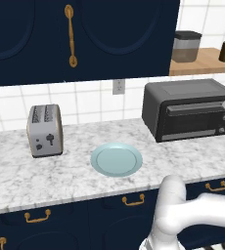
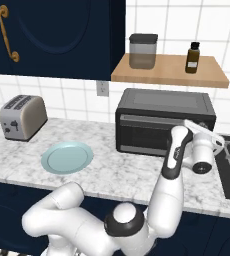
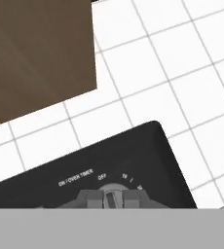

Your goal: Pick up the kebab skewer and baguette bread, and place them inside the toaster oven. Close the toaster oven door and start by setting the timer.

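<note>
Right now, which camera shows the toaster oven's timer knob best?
The hand view: the timer knob sits close up under its printed dial labels. In the right base view the claw covers the toaster oven knob side; the left base view shows the oven's door, not the knob.

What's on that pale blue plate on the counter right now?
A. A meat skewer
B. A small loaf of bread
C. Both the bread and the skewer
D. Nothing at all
D: the blue plate lies bare on the marble counter between the silver toaster and the black toaster oven, whose door is shut.
</note>
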